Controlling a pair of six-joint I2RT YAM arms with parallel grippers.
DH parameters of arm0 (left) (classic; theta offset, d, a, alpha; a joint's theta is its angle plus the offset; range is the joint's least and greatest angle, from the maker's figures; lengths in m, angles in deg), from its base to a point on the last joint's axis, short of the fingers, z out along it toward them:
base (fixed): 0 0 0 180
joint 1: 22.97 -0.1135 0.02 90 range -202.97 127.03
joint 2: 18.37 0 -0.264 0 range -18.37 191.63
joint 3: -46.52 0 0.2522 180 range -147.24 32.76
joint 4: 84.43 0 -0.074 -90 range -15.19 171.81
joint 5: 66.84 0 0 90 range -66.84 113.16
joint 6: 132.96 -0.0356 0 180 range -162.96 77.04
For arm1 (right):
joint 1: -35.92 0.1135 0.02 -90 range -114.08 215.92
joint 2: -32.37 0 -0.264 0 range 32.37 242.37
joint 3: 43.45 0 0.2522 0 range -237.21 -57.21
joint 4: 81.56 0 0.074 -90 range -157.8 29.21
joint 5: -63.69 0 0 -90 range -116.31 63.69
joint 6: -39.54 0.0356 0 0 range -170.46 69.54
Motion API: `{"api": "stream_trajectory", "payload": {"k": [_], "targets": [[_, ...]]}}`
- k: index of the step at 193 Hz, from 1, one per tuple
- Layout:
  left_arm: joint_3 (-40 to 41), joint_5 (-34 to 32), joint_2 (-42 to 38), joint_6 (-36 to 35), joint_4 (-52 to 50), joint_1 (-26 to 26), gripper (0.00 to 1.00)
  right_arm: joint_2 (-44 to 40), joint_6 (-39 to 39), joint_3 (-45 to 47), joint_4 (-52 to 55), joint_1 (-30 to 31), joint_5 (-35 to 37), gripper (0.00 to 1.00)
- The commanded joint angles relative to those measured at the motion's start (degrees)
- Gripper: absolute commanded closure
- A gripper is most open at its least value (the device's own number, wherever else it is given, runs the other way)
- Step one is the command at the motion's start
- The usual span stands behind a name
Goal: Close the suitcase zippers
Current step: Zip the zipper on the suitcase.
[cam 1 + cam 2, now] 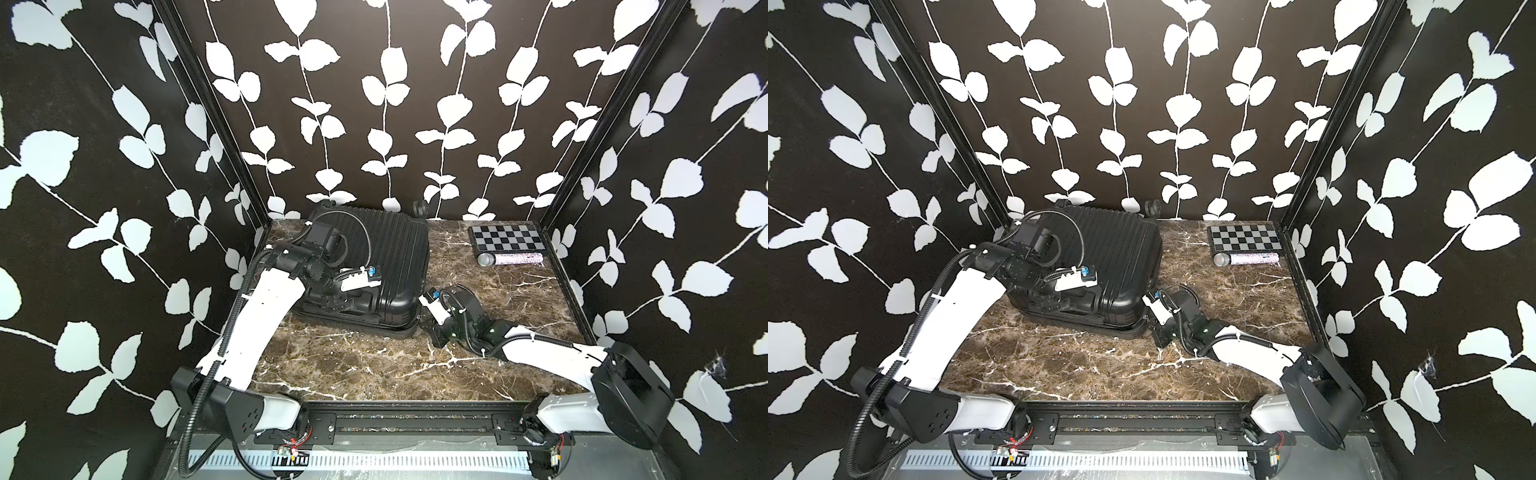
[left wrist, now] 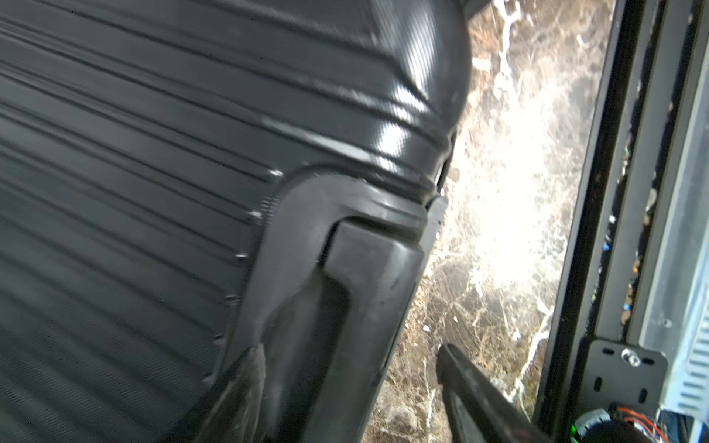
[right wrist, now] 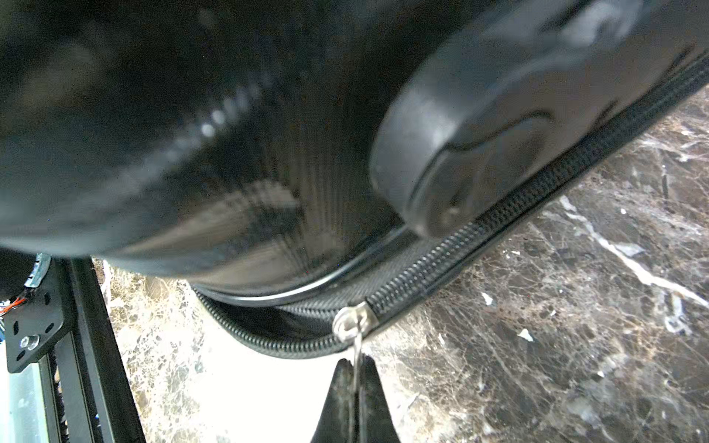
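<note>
The black ribbed suitcase (image 1: pixel 386 249) (image 1: pixel 1117 245) lies flat at the back left of the marble table, seen in both top views. My left gripper (image 2: pixel 353 360) stands open at its near side. One of its fingers (image 2: pixel 245 383) sits in the recess beside the handle (image 2: pixel 368 276). The other is off the case's edge, over the table. My right gripper (image 3: pixel 355 368) (image 1: pixel 424 325) is at the near right corner, shut on the silver zipper pull (image 3: pixel 351 320). The zipper (image 3: pixel 498 226) is joined on one side of the slider. On the other side it gapes open (image 3: pixel 268 341).
A flat checkerboard (image 1: pixel 505 237) lies at the back right with a glittery microphone (image 1: pixel 509 259) in front of it. A suitcase wheel (image 1: pixel 420 206) touches the back wall. Walls enclose three sides, and a black rail (image 1: pixel 415 419) runs along the front.
</note>
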Motion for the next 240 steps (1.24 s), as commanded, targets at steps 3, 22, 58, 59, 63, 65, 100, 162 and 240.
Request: {"api": "stream_trajectory", "payload": {"k": [3,22,58,59,63,65,100,162,240], "targets": [[1.48,-0.90,-0.04,-3.42,0.19,-0.64,0.27,-1.45,-0.16,0.50,0.16,-0.59,0.34,1.00],[1.76,-0.90,1.59,-3.27,0.83,-1.75,0.27,-1.37,0.00,0.66,-0.18,-0.51,0.32,1.00],[2.11,-1.19,4.26,-3.66,-0.29,-1.98,0.30,-1.23,0.28,0.85,-0.36,-0.60,0.32,1.00],[2.11,-1.13,4.29,-3.69,-0.30,-1.99,0.30,-1.22,0.27,0.85,-0.36,-0.60,0.33,1.00],[2.15,-1.08,4.50,-3.77,-0.48,-2.00,0.31,-1.26,0.19,0.85,-0.33,-0.56,0.34,1.00],[2.19,-1.07,4.56,-3.81,-0.53,-2.00,0.31,-1.29,0.20,0.85,-0.36,-0.52,0.34,1.00],[2.47,-0.86,6.22,-6.66,-1.67,-1.95,0.39,-1.24,-0.14,0.71,-0.19,-0.54,0.58,1.00],[3.55,3.26,7.39,-7.29,1.80,-1.66,0.61,-1.36,-0.74,0.32,0.16,-0.55,0.94,1.00],[3.62,10.06,4.19,1.23,14.06,0.11,0.86,-4.84,-4.59,2.83,1.56,-0.67,-0.70,1.00]]}}
